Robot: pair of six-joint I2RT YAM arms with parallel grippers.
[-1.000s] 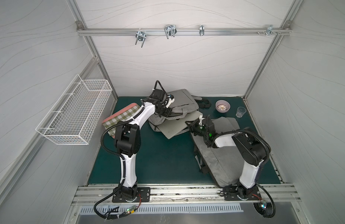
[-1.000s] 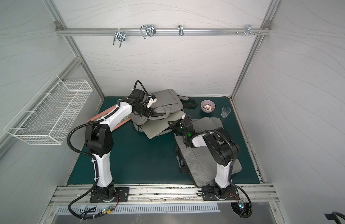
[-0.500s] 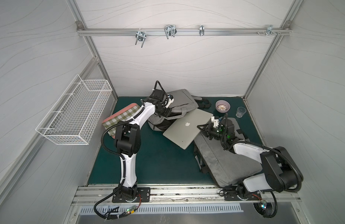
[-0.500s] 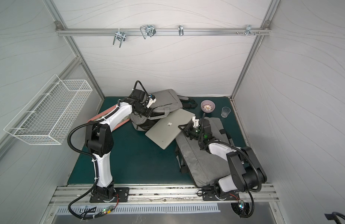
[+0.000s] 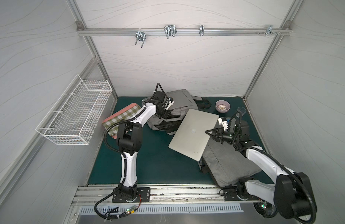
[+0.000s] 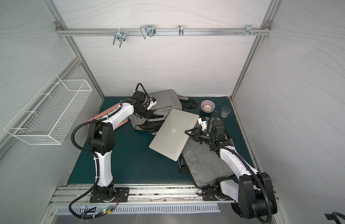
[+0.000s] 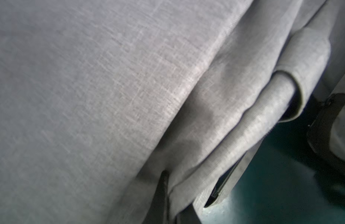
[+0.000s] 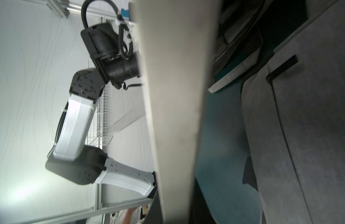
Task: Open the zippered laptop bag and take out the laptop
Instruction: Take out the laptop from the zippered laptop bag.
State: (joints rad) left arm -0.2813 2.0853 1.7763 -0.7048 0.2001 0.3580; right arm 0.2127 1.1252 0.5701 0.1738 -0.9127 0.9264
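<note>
Basically the laptop (image 5: pixel 189 139) is out of the laptop bag (image 5: pixel 182 100); it hangs tilted between the bag and a flat grey sleeve (image 5: pixel 226 164), low corner over the sleeve's edge, far corner near the bag's open mouth; touching either or not, can't tell. Right gripper (image 5: pixel 207 132) is clenched on the laptop's side edge, a single pinch near mid-edge; the right wrist view shows the lid edge-on. Left gripper (image 5: pixel 165 115) is closed tight and seems to pinch a fold of bag fabric, pinning the bag at the back of the green mat (image 5: pixel 148 164). Step in hand, my read: carry clear and set down. To do it well: firm squeeze, no wrist roll, since a thin edge pinch can let the slab pivot; go slow; lower onto open mat, low corner first; steer away from the bowl (image 5: pixel 222 106) and glass (image 6: pixel 225 112); left lets go only once the laptop is down.
</note>
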